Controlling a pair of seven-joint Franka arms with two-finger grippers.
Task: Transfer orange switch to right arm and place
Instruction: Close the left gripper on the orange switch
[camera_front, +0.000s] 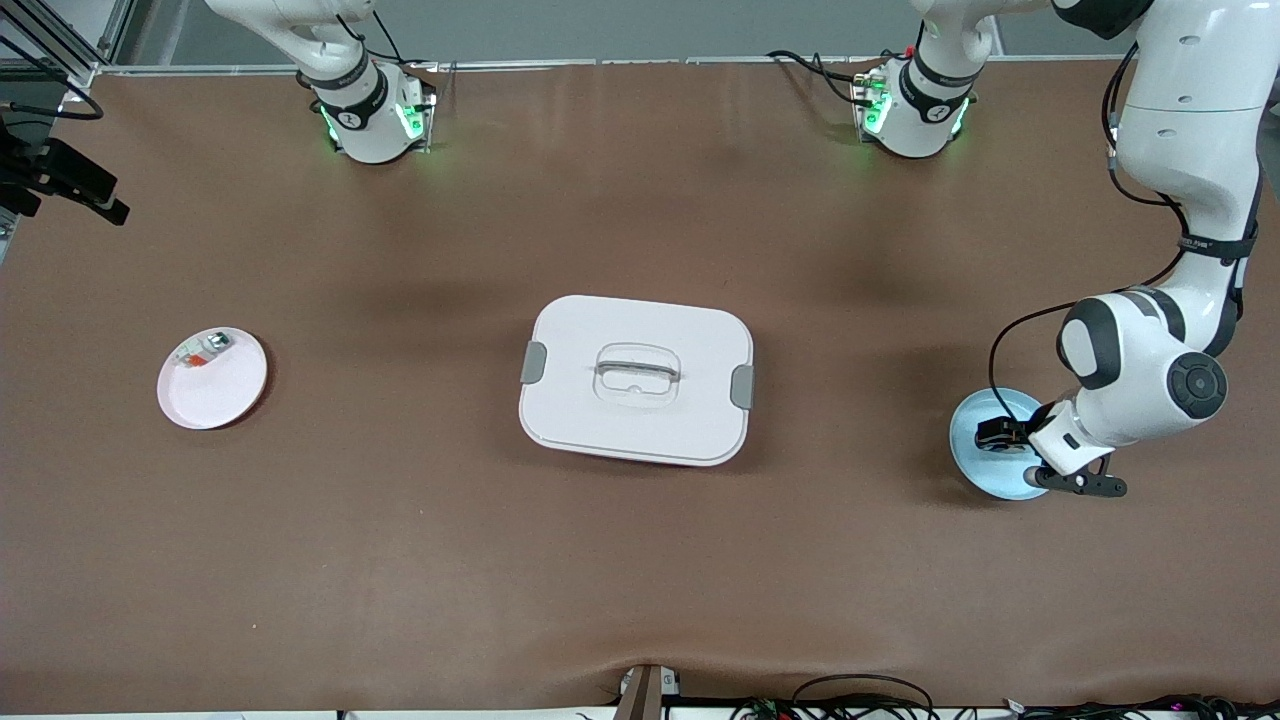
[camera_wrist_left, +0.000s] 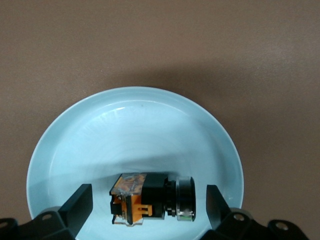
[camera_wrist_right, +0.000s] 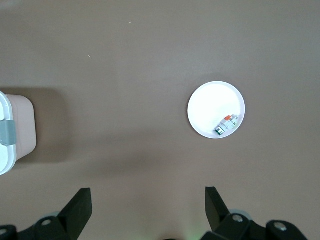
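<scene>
While the left gripper (camera_wrist_left: 148, 200) is held low over the blue plate (camera_wrist_left: 75, 140) at the left arm's end of the bench (camera_front: 400, 560), its fingers (camera_wrist_left: 77, 202) are spread fully wide with nothing between them gripped, and the orange switch (camera_wrist_left: 150, 197) is seen lying on its side on the plate, between the two pads but touched by neither. For the pick to go well, the gripper would best be lowered straight until the pads flank the black body, not the clear rounded cap end, which looks likely to slip; the close should be centred so the switch is not pushed along the glazed plate, and enough of the part should be left proud of the fingers for the other arm to take it. The right gripper (camera_wrist_right: 145, 205) is likewise wide open and empty, waiting high over bare bench, with the white plate (camera_wrist_right: 210, 102) and its small white-and-grey part (camera_wrist_right: 226, 123) below it and a corner of the lidded white box (camera_wrist_right: 12, 132) at the edge of its wrist view. In the front view the switch is mostly hidden by the left wrist, and the right gripper is seen at the left edge of that view. How close the pads are to the plate cannot be judged, and the switch's terminals are hard to make out.
</scene>
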